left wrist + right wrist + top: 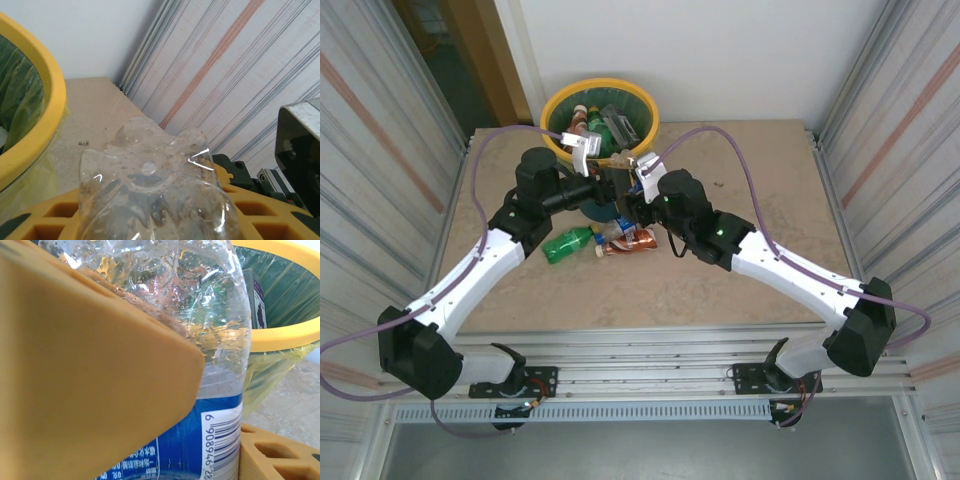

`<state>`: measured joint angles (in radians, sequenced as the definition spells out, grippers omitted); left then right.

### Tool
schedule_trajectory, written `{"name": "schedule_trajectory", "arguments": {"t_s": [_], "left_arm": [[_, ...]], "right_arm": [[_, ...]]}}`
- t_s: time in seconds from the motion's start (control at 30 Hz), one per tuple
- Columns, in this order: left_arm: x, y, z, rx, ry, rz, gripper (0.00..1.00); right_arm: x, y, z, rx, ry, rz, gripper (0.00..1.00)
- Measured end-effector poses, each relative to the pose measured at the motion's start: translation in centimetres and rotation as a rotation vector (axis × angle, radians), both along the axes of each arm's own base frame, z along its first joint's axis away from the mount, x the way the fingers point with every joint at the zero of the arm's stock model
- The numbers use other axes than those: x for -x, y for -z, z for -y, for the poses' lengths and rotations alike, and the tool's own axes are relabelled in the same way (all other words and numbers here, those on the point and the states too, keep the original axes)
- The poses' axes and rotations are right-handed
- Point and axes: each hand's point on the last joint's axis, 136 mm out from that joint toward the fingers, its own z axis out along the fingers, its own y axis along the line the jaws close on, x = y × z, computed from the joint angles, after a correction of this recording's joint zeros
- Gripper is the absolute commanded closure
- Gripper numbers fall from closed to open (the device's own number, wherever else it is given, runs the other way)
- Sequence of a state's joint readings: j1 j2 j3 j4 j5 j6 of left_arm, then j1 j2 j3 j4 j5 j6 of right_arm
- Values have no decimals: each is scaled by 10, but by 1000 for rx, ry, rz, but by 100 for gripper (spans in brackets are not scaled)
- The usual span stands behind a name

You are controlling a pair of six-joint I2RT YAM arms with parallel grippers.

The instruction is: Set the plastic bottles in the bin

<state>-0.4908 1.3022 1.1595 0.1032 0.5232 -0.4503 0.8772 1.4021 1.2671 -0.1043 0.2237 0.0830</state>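
Just before the bin (550,115) at upper centre, the left hand (150,215) and right hand (220,430) both pinch a clear bottle (215,340), crowding the rim, while a green bottle (568,245) and a brown-orange bottle (632,240) lie on the table (720,290) below them.

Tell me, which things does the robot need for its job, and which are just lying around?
For the job: bin; clear bottle with blue label; green bottle and brown-orange bottle on the table; bottles already in the bin.

Just there: striped metal walls; metal rails; purple cables.
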Motion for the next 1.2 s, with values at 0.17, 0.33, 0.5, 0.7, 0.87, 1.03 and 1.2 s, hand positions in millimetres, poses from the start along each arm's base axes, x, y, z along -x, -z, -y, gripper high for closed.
{"name": "schedule_trajectory", "arguments": {"t_s": [0.17,0.33,0.5,0.7,0.87,1.03,1.2], "left_arm": [[-1,-3,0,3,0,11,88],[-9,-21,-7,15,-23,52,88],[-29,-47,-24,35,-81,111,88],[-66,-73,-44,50,-165,158,86],[-104,-86,-58,52,-225,174,86],[-144,-80,-77,47,-298,146,86],[-180,-57,-95,42,-350,67,85]], "right_arm": [[0,-2,2,0,7,5,1],[8,-7,17,-29,36,13,2],[21,-14,52,-96,107,31,2],[25,-27,104,-231,219,42,2],[22,-24,137,-313,311,9,2],[17,-9,150,-326,402,-51,2],[5,16,156,-248,506,-131,2]]}}
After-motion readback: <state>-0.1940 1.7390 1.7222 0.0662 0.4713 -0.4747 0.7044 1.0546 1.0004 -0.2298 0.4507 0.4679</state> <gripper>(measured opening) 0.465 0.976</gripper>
